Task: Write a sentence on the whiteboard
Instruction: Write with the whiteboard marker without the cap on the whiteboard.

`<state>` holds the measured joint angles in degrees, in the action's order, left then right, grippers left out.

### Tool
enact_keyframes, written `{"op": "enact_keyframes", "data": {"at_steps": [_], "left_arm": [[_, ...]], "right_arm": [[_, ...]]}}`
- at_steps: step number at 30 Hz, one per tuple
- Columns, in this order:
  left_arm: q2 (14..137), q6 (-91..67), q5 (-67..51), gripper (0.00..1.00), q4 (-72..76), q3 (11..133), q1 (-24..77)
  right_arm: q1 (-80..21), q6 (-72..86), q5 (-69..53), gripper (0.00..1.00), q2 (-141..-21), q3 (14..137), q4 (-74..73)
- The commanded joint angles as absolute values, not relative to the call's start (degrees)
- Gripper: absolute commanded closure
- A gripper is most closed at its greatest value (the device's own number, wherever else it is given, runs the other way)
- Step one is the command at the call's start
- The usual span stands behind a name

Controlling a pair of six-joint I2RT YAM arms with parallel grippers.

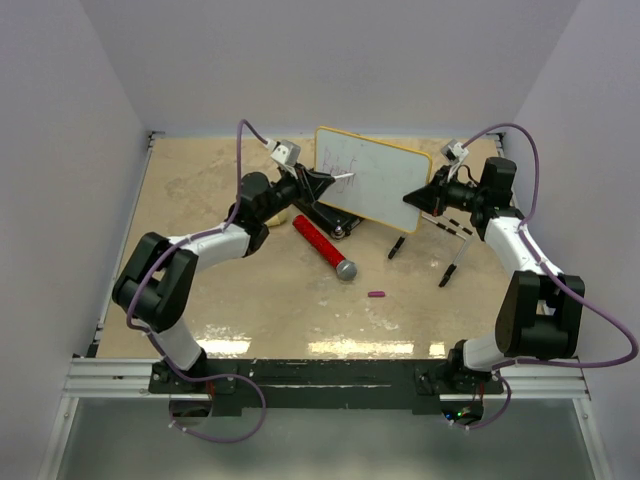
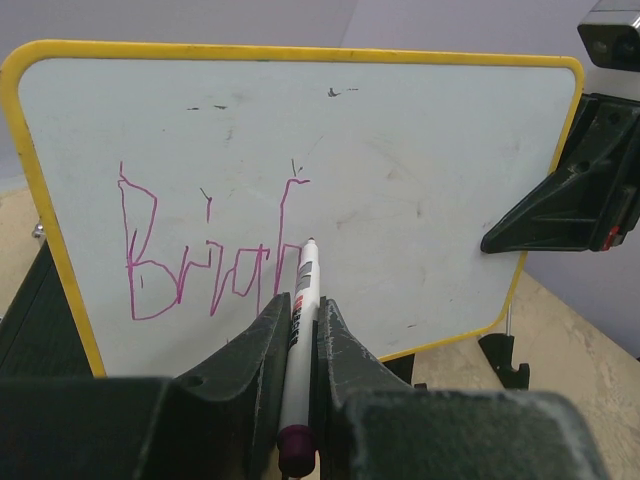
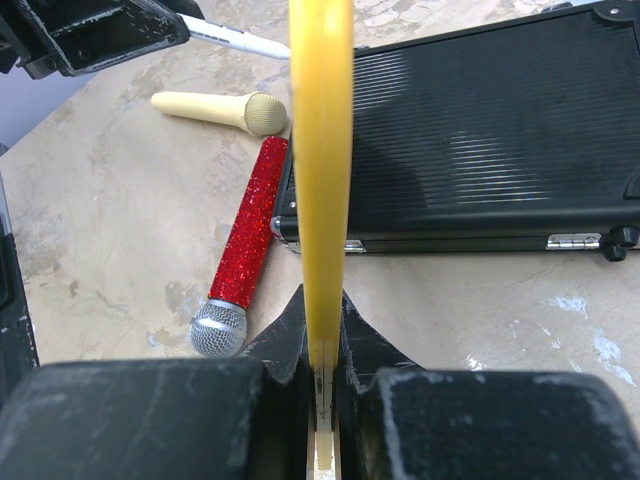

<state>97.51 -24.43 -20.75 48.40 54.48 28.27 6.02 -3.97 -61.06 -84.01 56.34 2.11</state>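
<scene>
Beige table (image 1: 270,310), white walls; whiteboard (image 2: 420,170) is clamped upright by its yellow edge in the closed right pincer (image 3: 322,325), judged light, stiff, slick; marker (image 2: 307,265) is pinched mid-barrel in the closed left pincer (image 2: 300,305), tip ahead at the sentence (image 2: 190,260).

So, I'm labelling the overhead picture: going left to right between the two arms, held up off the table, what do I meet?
The left gripper, shut on a thin white marker → the small yellow-rimmed white whiteboard → the right gripper, pinching the board's right edge.
</scene>
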Motion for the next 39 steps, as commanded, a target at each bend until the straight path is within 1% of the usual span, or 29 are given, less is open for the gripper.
{"op": "enact_keyframes", "data": {"at_steps": [1, 23, 30, 39], "left_arm": [[98.35, -23.20, -20.39, 1.00, 49.48, 57.30, 28.65], [100.72, -23.12, -21.18, 1.00, 48.16, 60.91, 30.67], [97.13, -22.24, -19.87, 1.00, 48.78, 58.54, 30.06], [96.50, -22.50, -18.11, 1.00, 49.13, 58.71, 29.09]], "right_arm": [[5.80, -5.45, -61.08, 1.00, -83.94, 57.83, 1.49], [5.71, -5.36, -61.17, 1.00, -83.67, 57.92, 1.49], [5.71, -5.36, -61.26, 1.00, -83.76, 57.92, 1.49], [5.71, -5.36, -61.26, 1.00, -83.67, 57.92, 1.49]]}}
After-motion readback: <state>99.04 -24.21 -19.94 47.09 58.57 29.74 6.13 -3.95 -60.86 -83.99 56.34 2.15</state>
